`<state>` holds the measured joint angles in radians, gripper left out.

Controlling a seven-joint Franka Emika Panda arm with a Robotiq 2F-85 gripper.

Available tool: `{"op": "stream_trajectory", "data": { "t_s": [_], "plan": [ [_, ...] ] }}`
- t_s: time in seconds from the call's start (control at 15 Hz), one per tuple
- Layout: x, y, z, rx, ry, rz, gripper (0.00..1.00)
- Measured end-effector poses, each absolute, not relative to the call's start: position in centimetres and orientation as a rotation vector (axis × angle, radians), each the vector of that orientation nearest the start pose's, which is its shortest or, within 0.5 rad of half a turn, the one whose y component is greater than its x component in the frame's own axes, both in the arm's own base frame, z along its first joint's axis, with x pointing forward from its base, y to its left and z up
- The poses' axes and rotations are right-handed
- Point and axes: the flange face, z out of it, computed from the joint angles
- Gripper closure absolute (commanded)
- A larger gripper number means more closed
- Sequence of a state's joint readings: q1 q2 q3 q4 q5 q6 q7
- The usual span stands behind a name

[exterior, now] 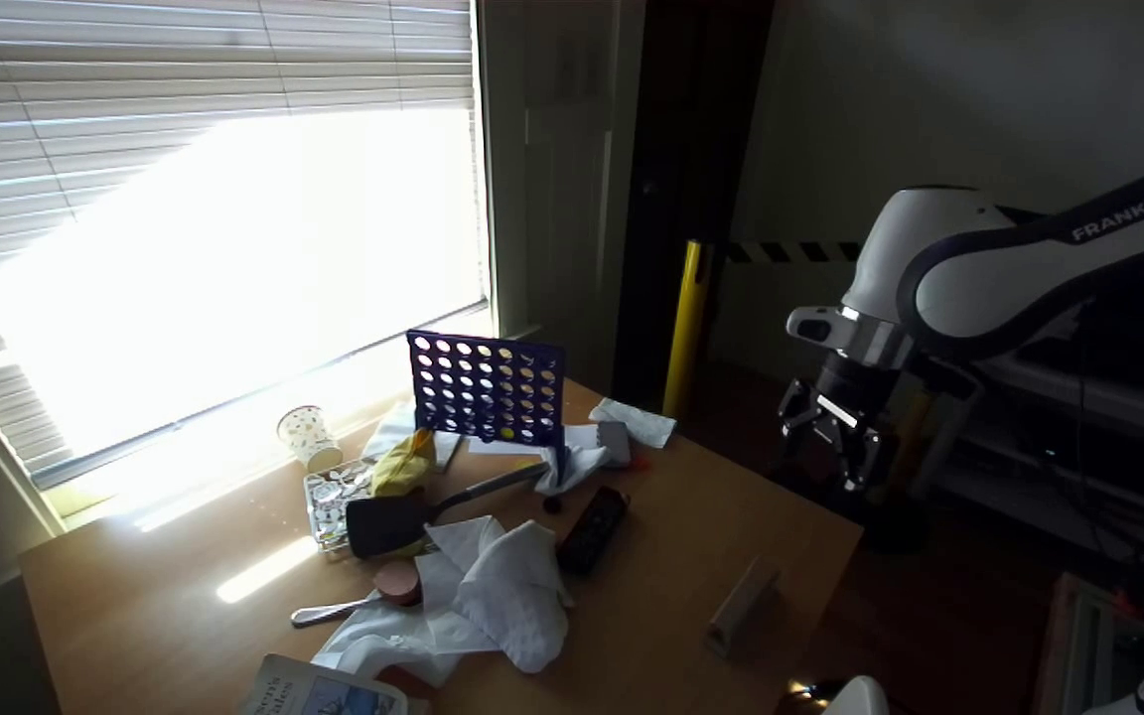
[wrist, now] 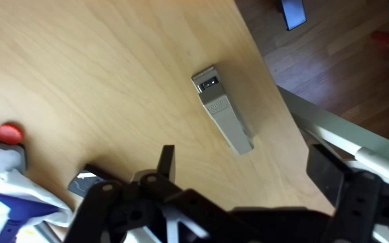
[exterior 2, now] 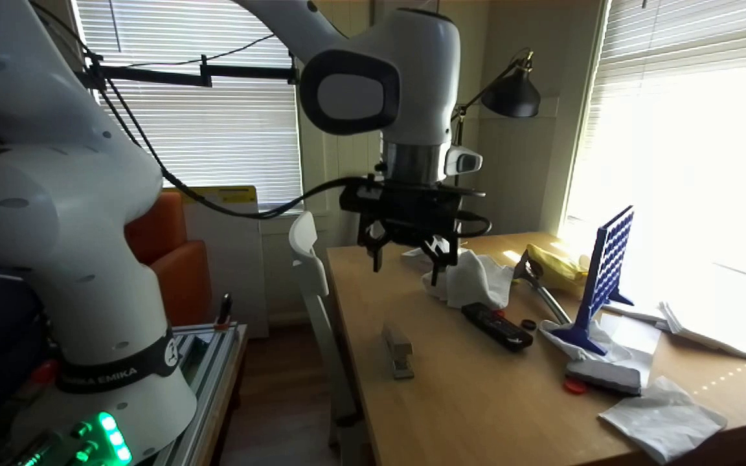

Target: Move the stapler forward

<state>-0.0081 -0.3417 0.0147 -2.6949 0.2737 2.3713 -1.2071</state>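
The grey-brown stapler lies on the wooden table near an edge, in both exterior views [exterior: 743, 604] [exterior 2: 399, 353] and near the middle of the wrist view [wrist: 224, 113]. My gripper hangs in the air above the table, clear of the stapler, in both exterior views [exterior: 823, 465] [exterior 2: 406, 273]. In the wrist view the gripper [wrist: 240, 158] has its two fingers wide apart with nothing between them. The near end of the stapler shows between and beyond the fingertips. The stapler is fully visible and touches neither finger.
A black remote [exterior 2: 497, 327] lies beside the stapler's area. A blue grid rack [exterior: 488, 387] stands farther in, with a white cloth [exterior: 512, 596], a black spatula [exterior: 383, 526] and a red disc [wrist: 9, 134] around. A white chair [exterior 2: 311, 278] stands against the table edge.
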Motion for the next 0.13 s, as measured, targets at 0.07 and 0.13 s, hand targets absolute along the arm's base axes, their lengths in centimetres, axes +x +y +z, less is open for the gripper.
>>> {"op": "stream_trajectory", "data": {
  "t_s": [0.07,0.13],
  "plan": [
    [39.21,0.13,34.52,-2.625,-1.443,-0.194,0.00],
    [39.22,0.13,34.54,-2.622,-1.442,-0.197,0.00]
  ]
}}
